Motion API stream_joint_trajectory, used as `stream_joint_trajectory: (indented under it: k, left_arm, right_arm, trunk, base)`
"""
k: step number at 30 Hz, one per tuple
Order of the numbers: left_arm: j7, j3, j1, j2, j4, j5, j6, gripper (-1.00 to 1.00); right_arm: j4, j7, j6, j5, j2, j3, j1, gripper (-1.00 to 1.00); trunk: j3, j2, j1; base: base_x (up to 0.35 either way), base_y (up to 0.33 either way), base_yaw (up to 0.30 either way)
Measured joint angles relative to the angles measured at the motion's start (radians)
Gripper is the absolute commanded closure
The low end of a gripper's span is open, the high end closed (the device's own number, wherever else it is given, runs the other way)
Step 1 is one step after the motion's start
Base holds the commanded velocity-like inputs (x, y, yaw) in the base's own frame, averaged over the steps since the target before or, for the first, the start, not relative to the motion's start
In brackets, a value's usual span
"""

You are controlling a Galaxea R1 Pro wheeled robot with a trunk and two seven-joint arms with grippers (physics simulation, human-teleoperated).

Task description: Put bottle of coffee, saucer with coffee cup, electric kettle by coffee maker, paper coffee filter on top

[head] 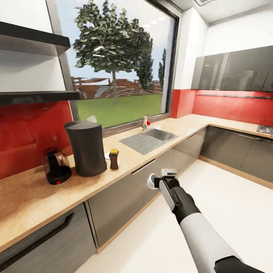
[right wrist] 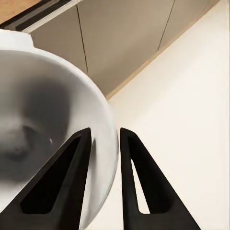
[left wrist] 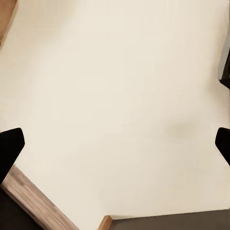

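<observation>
Pinching coffee cup (right wrist: 48, 120) rim in right gripper (right wrist: 103, 139) (narrow jaws), left gripper (left wrist: 115, 143) spread wide.

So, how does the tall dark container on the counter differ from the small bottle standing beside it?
The tall dark container is much bigger and wider than the small bottle. The container is dark grey all over, while the bottle is brown with a yellow top. The container tapers slightly toward its base; the bottle is slim. Both stand upright on the wooden countertop, close together.

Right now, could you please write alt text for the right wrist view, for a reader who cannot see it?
The right gripper's two black fingers pinch the rim of a white cup, held above the pale floor beside grey base cabinets.
</observation>
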Motion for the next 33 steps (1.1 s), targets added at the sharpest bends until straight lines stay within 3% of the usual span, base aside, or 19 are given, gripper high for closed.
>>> stream_joint_trajectory:
  k: [33]
  left_arm:
    - [-0.001,-0.002,0.000,-0.008,0.000,-0.003,0.008,-1.00]
  right_arm:
    - [0.002,0.001,0.000,0.003,0.000,-0.002,0.000,1.00]
  trunk:
    - [0.013,-0.001,0.000]
  base:
    - [0.276,-0.147,-0.254]
